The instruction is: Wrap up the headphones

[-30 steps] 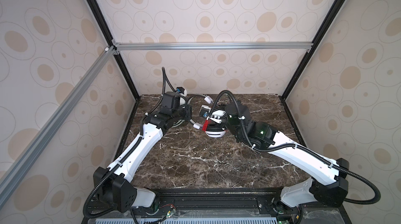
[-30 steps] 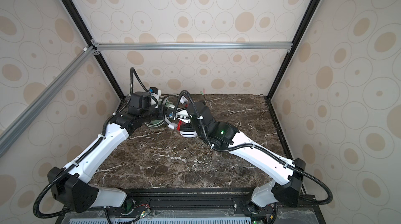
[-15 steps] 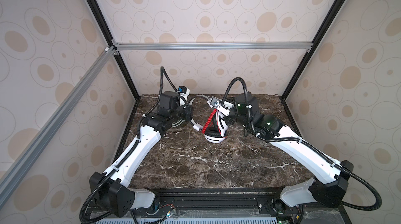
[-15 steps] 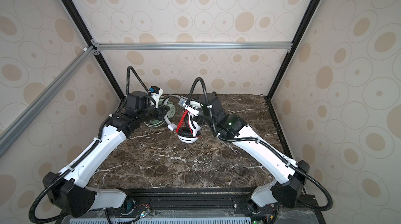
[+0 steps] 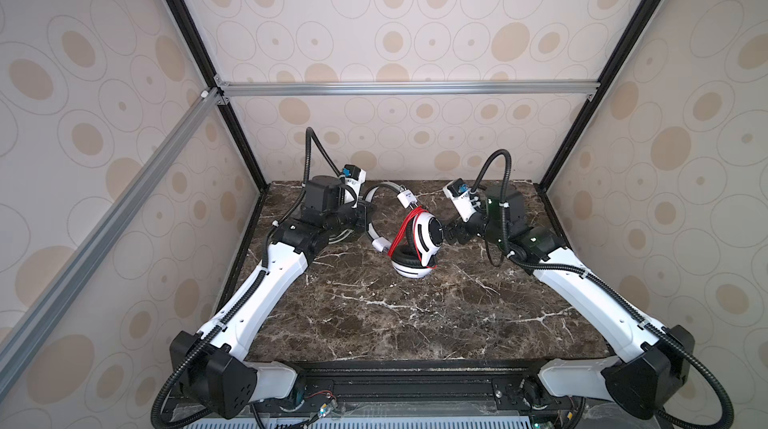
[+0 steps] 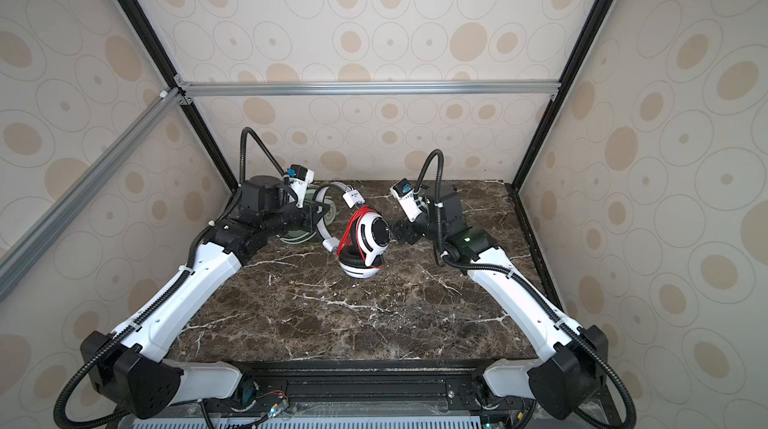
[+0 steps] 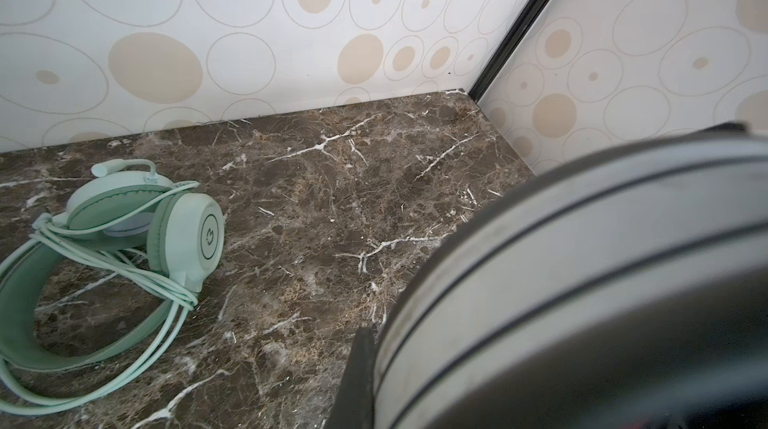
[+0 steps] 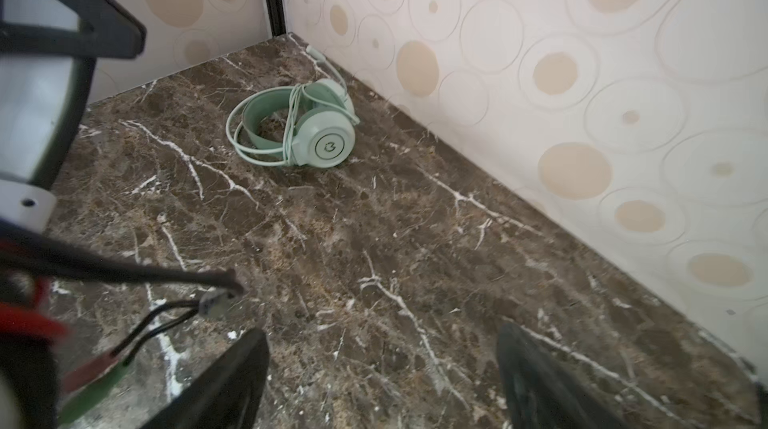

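Left gripper [image 5: 363, 218] is clamped shut on the headband of the white-and-black headset [image 5: 429, 235], holding it up over the middle of the table [image 5: 374, 314]. The lower cup is hanging well above the marble and the upper cup is tilted toward the right arm. Right gripper [image 5: 451, 235] sits just beside that upper cup, jaws wide, nothing in them. Red cable [image 5: 400, 232] is looped on the cup's far side from it, running up-down along the yoke — so I'd guess the free right hand has to reach over or around the cup for any loose end. Mint-green headset [image 8: 316, 131] lies in the far-left corner — cable wound round it.
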Motion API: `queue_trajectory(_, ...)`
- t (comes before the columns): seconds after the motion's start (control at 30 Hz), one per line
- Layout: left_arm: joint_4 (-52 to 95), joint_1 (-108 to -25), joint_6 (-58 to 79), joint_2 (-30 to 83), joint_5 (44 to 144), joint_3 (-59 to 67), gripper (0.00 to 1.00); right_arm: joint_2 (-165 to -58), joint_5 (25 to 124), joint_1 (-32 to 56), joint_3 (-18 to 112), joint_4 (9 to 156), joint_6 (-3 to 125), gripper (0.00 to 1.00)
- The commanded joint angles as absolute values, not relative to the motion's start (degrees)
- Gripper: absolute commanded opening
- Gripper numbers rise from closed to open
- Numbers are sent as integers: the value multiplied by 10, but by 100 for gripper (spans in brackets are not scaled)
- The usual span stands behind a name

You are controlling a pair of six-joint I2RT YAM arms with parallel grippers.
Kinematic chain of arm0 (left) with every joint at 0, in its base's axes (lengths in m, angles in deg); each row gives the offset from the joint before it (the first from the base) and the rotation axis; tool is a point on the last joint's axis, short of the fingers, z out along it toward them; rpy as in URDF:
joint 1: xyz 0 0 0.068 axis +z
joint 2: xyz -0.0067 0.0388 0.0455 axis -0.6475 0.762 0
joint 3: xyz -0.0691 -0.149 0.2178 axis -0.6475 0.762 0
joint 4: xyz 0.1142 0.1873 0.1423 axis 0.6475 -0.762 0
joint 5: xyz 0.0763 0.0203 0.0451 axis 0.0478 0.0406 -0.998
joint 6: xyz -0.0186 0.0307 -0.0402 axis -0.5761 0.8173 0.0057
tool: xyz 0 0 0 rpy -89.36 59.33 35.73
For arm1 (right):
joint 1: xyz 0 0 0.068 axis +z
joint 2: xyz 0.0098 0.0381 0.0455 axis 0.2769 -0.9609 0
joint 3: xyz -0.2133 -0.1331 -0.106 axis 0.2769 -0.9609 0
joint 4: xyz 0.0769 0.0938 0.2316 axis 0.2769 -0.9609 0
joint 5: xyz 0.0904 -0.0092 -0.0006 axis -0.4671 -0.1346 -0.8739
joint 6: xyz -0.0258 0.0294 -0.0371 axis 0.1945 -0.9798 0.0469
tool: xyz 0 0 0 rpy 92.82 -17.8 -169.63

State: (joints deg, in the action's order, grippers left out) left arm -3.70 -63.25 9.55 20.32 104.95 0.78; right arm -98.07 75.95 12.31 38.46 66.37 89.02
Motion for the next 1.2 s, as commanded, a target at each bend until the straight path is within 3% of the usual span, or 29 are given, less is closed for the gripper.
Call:
queue_trajectory(0.0, 37, -628, 30, 169, 1068, 4, 0, -951, 695, 120, 327, 721, 800, 88)
queue_trajectory(0.23, 39, -628, -39, 137, 978, 13, 0, -939, 552, 88, 203, 888, 686, 84)
queue_trajectory(0.33, 23, -628, -57, 134, 948, 4, 0, -978, 451, 61, 192, 973, 633, 83)
queue_trajectory(0.57, 11, -628, -91, 136, 939, -2, 0, -1119, 324, 49, 221, 1202, 524, 76)
queue_trajectory(0.83, 11, -628, -93, 136, 945, -2, 0, -1269, 292, 50, 280, 1506, 332, 71)
queue_trajectory(1.17, 9, -628, -88, 138, 946, -4, 0, -1333, 244, 88, 363, 1573, 281, 68)
